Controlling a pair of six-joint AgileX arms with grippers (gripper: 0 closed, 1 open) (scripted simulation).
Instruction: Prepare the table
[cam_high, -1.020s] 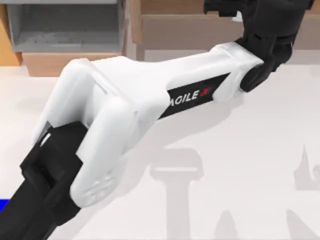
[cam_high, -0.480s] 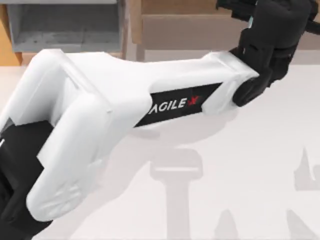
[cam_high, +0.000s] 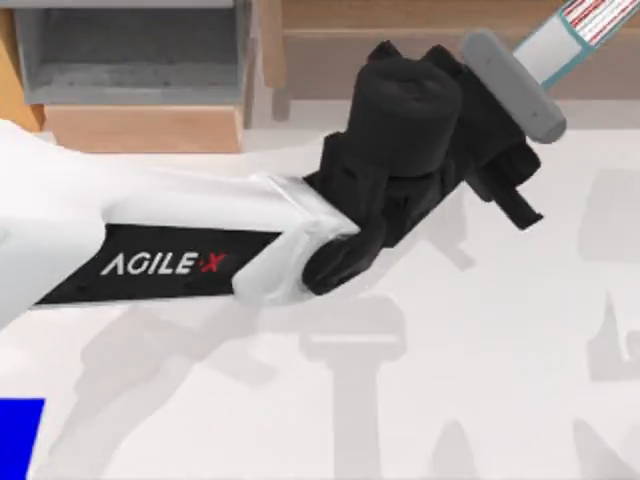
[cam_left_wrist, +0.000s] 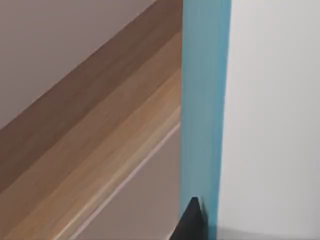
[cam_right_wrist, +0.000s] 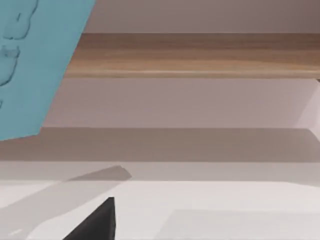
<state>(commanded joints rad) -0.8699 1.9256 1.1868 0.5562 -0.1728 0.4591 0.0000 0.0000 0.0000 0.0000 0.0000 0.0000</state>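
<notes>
**Left arm reaching across the worktop with a long object at its gripper**

The broad, plain white worktop (cam_high: 500, 330) is seen spread across the whole lower part of the top view, its far edge running left to right below a long light-brown wooden shelf (cam_high: 420, 40) and a grey-lined box with a light-wood front (cam_high: 130, 60) at the far left corner. The left arm is stretched from the near left side toward the far right, and the left gripper (cam_high: 505, 185) is held near the far edge. A long object with a teal-edged body and red stripes (cam_high: 540, 60) is angled from the gripper toward the far right corner, where it is cut off. The gripper is clamped on it. In the left wrist view a teal strip (cam_left_wrist: 205, 100) is seen beside the shelf. A blue patch (cam_high: 18, 438) is cut off at the near left corner.
</notes>
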